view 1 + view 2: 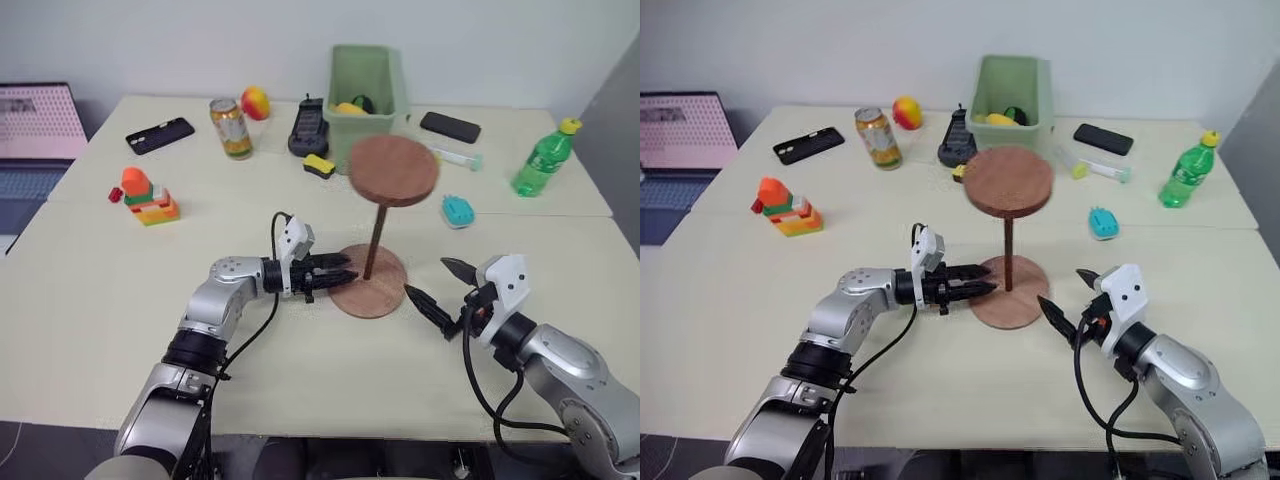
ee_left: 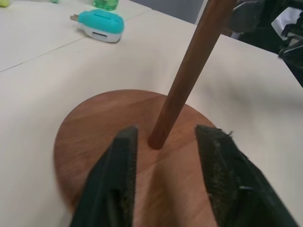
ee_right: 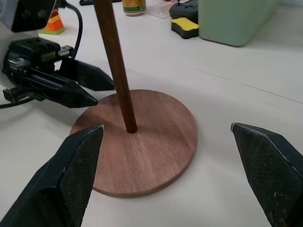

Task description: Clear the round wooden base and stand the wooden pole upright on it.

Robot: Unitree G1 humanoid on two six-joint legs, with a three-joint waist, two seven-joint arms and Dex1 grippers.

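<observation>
- Standing upright: the wooden pole [image 1: 377, 238] has its lower end in the centre of the round wooden base [image 1: 368, 281], with its fixed disc at the top, tilted slightly.
- Base lies flat on the cream tabletop [image 1: 120, 330], well back from the front edge, between the two arms.
- Left end effector [image 1: 338, 276]: points level toward the pole from the robot's left, fingertips over the base's rim. Fingers parted, one on either side of the pole's foot in the left wrist view, with a gap on both sides; nothing gripped.
- Right end effector [image 1: 436, 287]: just beside the base on the robot's right, fingers spread wide, empty, apart from the pole and base.
- Behind the pole: green bin [image 1: 368, 90], teal small object [image 1: 457, 211], green bottle [image 1: 542, 158], two black phones [image 1: 160, 135] [image 1: 450, 127].
- Far left of the tabletop: toy block stack [image 1: 148, 197], drink can [image 1: 231, 128], round fruit [image 1: 255, 101].
</observation>
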